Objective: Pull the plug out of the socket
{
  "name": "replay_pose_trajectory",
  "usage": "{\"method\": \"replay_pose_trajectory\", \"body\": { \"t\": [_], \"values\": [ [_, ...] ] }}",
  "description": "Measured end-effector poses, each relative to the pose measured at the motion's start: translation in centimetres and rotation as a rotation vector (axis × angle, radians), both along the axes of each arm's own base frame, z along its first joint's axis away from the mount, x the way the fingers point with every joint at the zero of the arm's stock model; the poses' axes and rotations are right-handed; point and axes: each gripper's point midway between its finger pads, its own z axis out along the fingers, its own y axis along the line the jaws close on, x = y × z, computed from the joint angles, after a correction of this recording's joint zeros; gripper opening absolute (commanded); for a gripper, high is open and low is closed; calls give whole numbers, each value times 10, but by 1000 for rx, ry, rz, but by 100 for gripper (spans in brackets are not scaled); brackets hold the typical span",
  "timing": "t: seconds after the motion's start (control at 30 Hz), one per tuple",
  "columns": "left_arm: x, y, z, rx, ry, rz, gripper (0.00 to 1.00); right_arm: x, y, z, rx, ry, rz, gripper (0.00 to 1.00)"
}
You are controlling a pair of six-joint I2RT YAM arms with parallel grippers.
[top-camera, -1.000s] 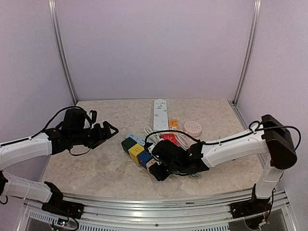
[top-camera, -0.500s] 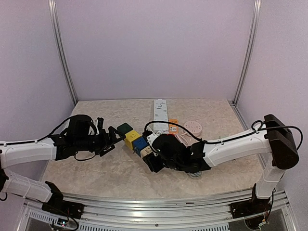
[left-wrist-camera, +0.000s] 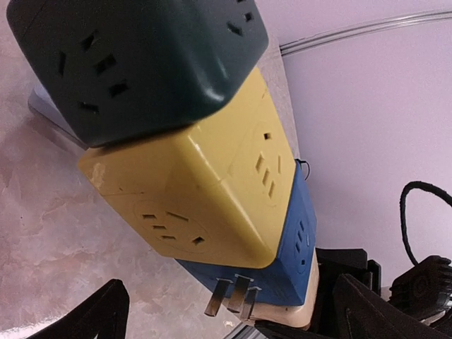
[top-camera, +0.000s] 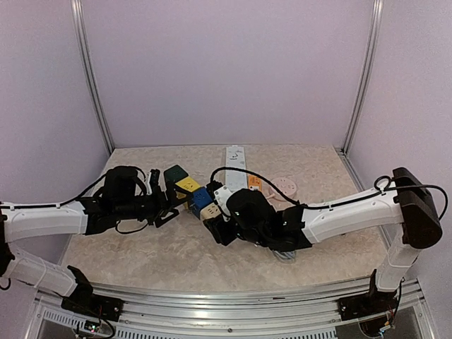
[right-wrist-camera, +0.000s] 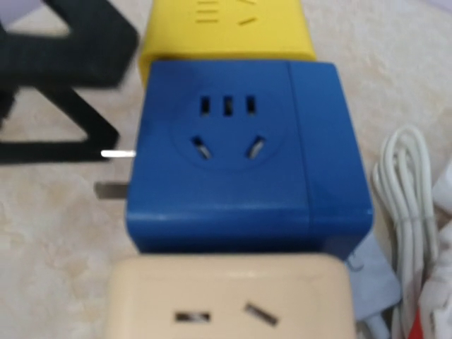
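Evidently nothing is unplugged yet: your right gripper (top-camera: 220,231) clamps the cream cube (top-camera: 210,212) of the joined cube chain (top-camera: 187,186) just left of the white power strip (top-camera: 235,161), while your left gripper (top-camera: 165,202) gapes wide beside its yellow and blue cubes.

Top view: high above the near edge, looking down on the whole beige marbled desk (top-camera: 141,247). Wrist views: both very close on the plastic socket cubes (right-wrist-camera: 233,162), left low, right overhead.
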Motion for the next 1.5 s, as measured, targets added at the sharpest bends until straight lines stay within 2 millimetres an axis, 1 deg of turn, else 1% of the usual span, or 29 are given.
{"method": "replay_pose_trajectory", "body": {
  "t": [0.2, 0.53, 0.83, 0.97, 1.1, 1.5],
  "values": [
    [1, -6, 5, -28, -2, -16, 99, 3, 4, 24, 42, -42, 4, 0],
    [7, -15, 29, -103, -61, -31, 99, 2, 8, 46, 113, -66, 15, 0],
    [12, -20, 43, -142, -98, -31, 99, 2, 11, 53, 141, -72, 23, 0],
    [14, -23, 50, -151, -112, -34, 95, 2, 11, 54, 143, -72, 20, 0],
    [15, -23, 53, -154, -118, -31, 93, 2, 11, 54, 142, -72, 21, 0],
    [20, -27, 52, -149, -113, -28, 75, 3, 9, 59, 153, -76, 22, 0]
  ]
}}
